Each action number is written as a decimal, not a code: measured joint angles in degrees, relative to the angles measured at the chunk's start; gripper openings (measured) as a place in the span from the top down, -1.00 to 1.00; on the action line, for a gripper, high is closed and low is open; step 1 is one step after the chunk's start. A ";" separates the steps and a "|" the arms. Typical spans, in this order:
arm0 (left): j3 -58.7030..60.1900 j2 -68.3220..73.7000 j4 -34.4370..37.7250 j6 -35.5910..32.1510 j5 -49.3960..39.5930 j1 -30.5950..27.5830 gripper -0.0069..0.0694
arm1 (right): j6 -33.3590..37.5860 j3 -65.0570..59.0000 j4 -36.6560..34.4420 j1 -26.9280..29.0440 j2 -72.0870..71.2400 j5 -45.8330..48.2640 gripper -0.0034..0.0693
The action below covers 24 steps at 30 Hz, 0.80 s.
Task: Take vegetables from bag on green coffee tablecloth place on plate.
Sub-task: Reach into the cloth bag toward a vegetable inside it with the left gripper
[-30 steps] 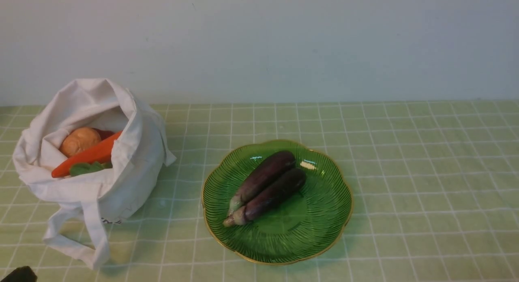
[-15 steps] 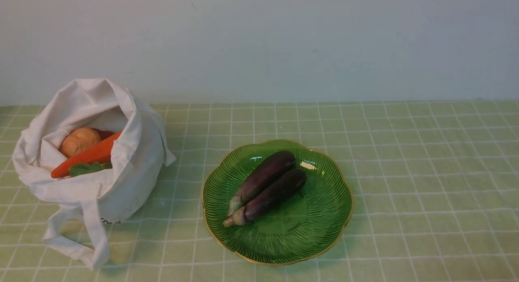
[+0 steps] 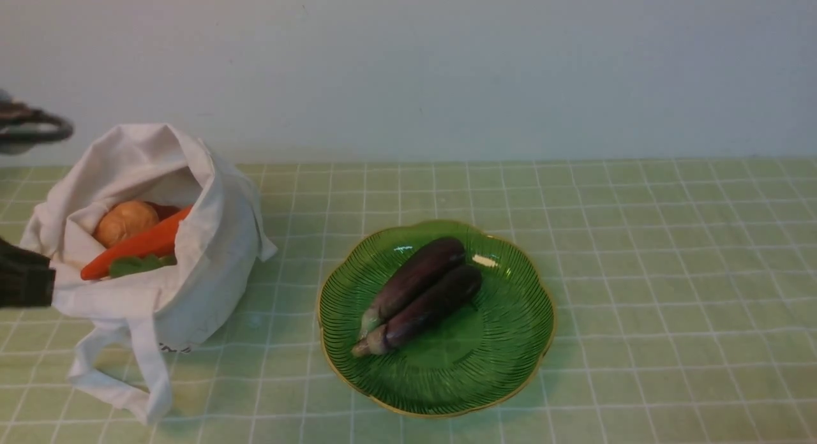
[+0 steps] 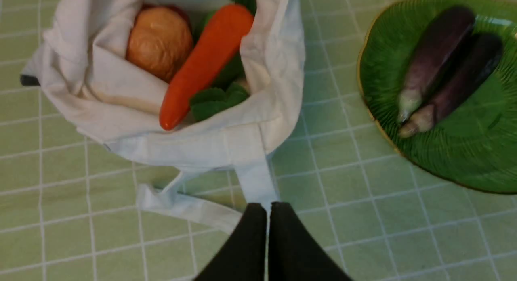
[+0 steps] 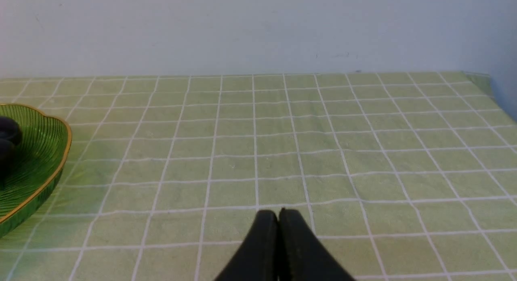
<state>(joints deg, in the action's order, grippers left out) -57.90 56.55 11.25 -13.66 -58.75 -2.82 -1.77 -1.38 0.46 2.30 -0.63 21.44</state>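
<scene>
Near the bag (image 4: pixel 274 71), left gripper (image 4: pixel 266 210): fingertips pressed together, gripping nothing, poised over its strap (image 4: pixel 254 180).
Left arm (image 3: pixel 24 281): dark, at bag's left side.
Right gripper (image 5: pixel 278 214): pressed together, empty, over green coffee tablecloth (image 5: pixel 363 152), well right of bag.
Vegetables: carrot (image 3: pixel 137 246) and tan round one (image 3: pixel 126 222) inside bag; two aubergines (image 3: pixel 418 294) on plate (image 3: pixel 485 367), right of bag.
Print (image 3: pixel 173 348): low on bag, unreadable.

Place: a staged tabletop set for a robot; the kind of building cannot be told.
Backdrop: plain pale wall (image 3: pixel 447 67) along the far edge.
Surface: green coffee tablecloth (image 3: pixel 638 252) spread from near edge to wall.
Props: toy-like vegetables (image 3: pixel 147 243) in a bag (image 3: pixel 217 252) at left, plate (image 3: pixel 498 367) in the middle.
Rig: black robot arm (image 3: pixel 22 281) at the left edge.
</scene>
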 joint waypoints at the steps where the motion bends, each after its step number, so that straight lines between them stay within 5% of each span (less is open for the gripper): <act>1: -1.73 2.32 -0.47 0.00 -0.67 0.00 0.83 | 0.00 0.00 0.00 0.00 0.00 0.00 0.95; 10: -11.48 19.07 -3.86 -1.38 -0.59 0.00 0.72 | 0.00 0.00 0.00 0.00 0.00 0.00 0.95; 17: -11.72 26.90 -4.00 -7.06 4.06 0.00 -0.01 | 0.00 0.00 0.00 0.00 0.00 0.00 0.95; 24: -11.72 33.26 -5.07 -7.83 8.08 0.00 -0.40 | 0.00 0.00 0.00 0.00 0.00 0.00 0.95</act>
<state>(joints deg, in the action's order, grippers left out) -69.62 89.81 6.19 -21.49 -50.66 -2.82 -1.77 -1.38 0.46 2.30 -0.63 21.44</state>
